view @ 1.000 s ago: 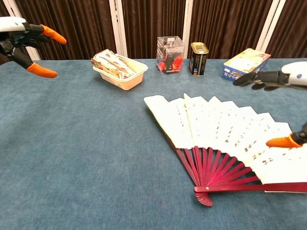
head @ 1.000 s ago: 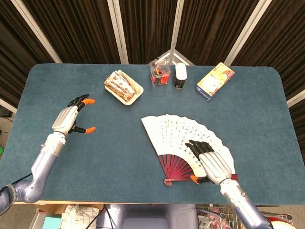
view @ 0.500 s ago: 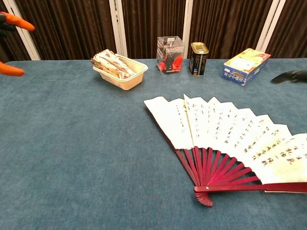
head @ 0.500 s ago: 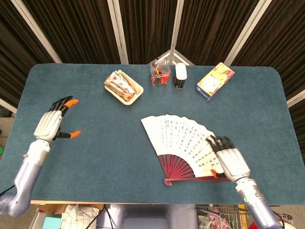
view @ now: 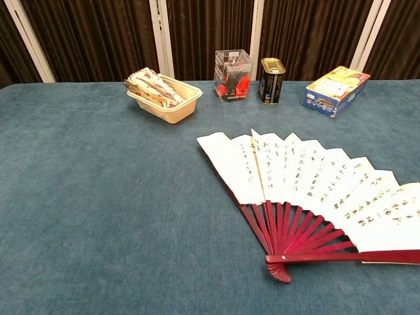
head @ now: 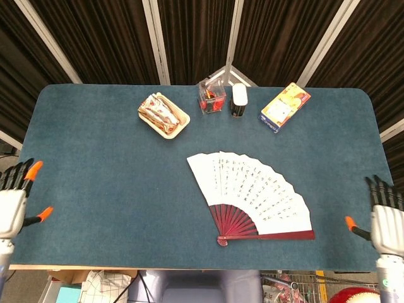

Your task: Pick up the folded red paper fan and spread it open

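Head view: red paper fan (head: 252, 192) lying spread wide open on the blue worktop (head: 101, 158), a bit right of the middle of the frame. White leaf with small dark writing, red ribs coming together at a pin near the lower edge. Nothing touching it.

Left hand (head: 12, 205) at the far lower left of the frame, over the worktop's left edge, fingers apart and pointing up, holding nothing. Orange tips on thumb and one finger. Right hand (head: 386, 218) at the far lower right of the frame, over the worktop's right edge, fingers apart, holding nothing. Both hands well apart from the fan.

Along the top of the worktop, a row of things: pale tray (head: 165, 117) with wrapped snacks at upper left of middle, clear box (head: 211, 96) with red bits inside, dark can (head: 239, 100) with a white top just beside it, and a yellow and blue carton (head: 285, 106) further right.

Chest view: same fan (view: 315, 190) open at lower right, running off the right edge of the frame. No hands seen here. Tray (view: 164, 96), box (view: 233, 75), can (view: 272, 80) and carton (view: 335, 90) lined up along the far side.
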You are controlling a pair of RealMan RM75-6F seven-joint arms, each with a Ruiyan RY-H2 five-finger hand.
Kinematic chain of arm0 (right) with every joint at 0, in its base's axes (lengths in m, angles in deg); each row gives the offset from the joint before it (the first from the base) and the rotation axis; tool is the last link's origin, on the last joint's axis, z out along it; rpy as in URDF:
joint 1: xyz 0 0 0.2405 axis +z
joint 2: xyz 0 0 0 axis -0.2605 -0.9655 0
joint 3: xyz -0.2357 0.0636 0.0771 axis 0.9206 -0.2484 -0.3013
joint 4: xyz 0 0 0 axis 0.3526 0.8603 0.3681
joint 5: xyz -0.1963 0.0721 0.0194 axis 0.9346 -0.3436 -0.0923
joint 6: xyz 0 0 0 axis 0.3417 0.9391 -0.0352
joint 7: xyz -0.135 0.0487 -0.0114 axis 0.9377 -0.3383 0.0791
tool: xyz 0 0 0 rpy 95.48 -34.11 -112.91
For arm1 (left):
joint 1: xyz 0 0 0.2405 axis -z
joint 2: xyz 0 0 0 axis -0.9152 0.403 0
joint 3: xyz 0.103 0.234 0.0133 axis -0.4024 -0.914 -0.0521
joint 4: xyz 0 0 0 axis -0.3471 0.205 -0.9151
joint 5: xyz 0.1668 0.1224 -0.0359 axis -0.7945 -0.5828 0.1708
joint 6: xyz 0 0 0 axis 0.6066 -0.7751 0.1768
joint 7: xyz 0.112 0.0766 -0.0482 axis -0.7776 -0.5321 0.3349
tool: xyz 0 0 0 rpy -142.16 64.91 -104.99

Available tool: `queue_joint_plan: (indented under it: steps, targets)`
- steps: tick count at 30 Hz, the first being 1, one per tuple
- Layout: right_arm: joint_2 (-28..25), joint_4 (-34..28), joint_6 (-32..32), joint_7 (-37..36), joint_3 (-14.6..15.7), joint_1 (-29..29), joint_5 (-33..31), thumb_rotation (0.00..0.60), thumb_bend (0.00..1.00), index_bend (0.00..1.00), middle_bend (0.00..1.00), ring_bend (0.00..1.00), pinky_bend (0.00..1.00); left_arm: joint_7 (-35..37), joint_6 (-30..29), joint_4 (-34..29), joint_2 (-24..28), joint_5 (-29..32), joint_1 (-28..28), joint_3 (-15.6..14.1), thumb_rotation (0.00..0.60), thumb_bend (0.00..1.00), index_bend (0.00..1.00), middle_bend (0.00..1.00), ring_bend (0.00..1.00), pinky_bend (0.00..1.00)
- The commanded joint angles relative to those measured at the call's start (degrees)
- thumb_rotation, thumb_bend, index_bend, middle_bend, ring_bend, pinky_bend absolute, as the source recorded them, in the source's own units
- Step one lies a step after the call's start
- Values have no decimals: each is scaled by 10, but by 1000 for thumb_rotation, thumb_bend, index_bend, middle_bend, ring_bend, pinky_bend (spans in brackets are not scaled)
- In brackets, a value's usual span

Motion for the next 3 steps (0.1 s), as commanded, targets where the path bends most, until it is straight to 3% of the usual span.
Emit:
queue_joint_plan:
  steps: [1,3]
  targets:
    - [9,32,28,-28,-9,-26,17,600,250,0,0,0,0,-21,-44,65,-14,-29,-38,-21,600,30,0,0,0,0]
    - [13,38,29,-37,-15,-30,18,600,250,0,0,0,0,-15,-49,77,-16,-23,-47,-19,600,27,0,0,0,0]
